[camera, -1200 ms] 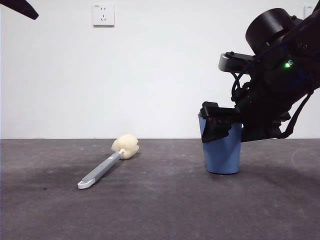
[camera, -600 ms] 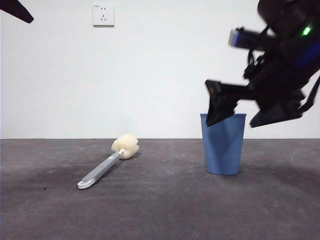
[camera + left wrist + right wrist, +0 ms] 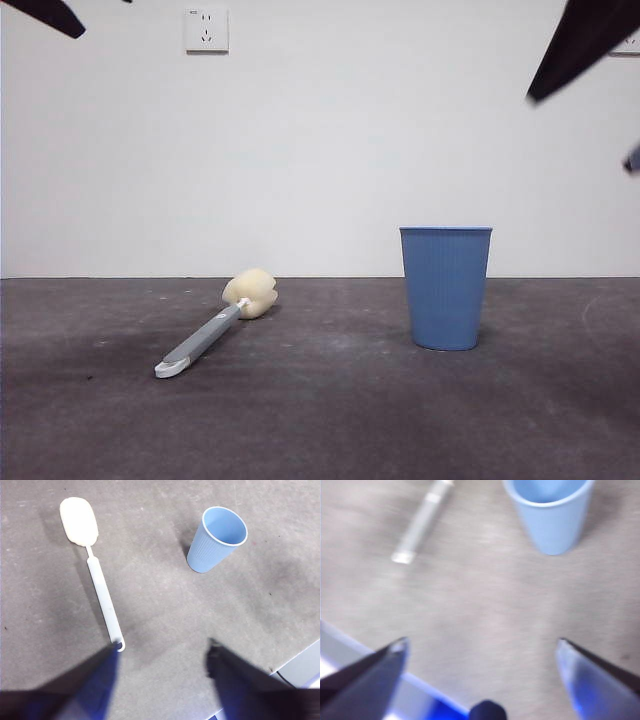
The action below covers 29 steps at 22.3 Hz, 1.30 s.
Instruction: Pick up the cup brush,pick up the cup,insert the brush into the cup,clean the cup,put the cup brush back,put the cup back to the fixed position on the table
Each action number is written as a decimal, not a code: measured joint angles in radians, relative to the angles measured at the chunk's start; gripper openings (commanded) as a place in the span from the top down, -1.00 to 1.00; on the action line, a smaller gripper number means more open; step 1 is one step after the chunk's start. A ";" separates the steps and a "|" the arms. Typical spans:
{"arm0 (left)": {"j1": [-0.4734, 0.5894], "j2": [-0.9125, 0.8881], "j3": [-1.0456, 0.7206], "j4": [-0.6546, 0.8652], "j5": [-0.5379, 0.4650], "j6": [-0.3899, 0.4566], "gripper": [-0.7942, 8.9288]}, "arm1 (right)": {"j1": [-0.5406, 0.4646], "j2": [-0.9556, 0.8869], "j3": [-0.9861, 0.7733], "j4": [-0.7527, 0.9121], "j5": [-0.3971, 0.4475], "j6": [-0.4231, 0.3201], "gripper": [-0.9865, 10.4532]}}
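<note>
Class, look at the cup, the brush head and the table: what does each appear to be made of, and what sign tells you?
The cup: likely thin plastic, blue, finely ribbed, matte. The cup brush head: probably sponge or foam, cream-yellow, lobed, soft-looking; its handle looks like grey plastic. The table: dark grey, matte, scuffed; material unclear.

Right hand (image 3: pixel 480 652): jaws spread wide, nothing between them, raised high, its wrist picture blurred. In the front view only a dark tip shows at one top corner (the other arm's tip at the opposite corner). Left hand (image 3: pixel 162 657): jaws apart, empty, held high, facing down.
</note>
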 measured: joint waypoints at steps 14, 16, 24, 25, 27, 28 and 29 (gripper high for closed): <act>0.000 0.000 0.000 -0.025 -0.005 0.037 0.84 | 0.000 -0.100 0.000 -0.019 -0.012 0.031 0.83; 0.000 0.000 0.000 -0.025 -0.005 0.037 0.84 | 0.000 -0.100 0.000 -0.019 -0.012 0.031 0.83; 0.222 -0.175 -0.048 0.313 0.026 0.291 0.84 | 0.000 -0.100 0.000 -0.019 -0.012 0.031 0.83; 0.291 -0.237 -0.100 0.414 0.063 0.314 0.84 | 0.000 -0.100 0.000 -0.019 -0.012 0.031 0.83; 0.407 -0.344 -0.220 0.563 0.069 0.334 0.84 | 0.000 -0.100 0.000 -0.019 -0.012 0.031 0.83; 0.464 -0.409 -0.296 0.631 0.059 0.338 0.84 | 0.000 -0.100 0.000 -0.019 -0.012 0.031 0.83; 0.506 -0.466 -0.370 0.678 0.046 0.343 0.84 | 0.000 -0.100 0.000 -0.019 -0.012 0.031 0.83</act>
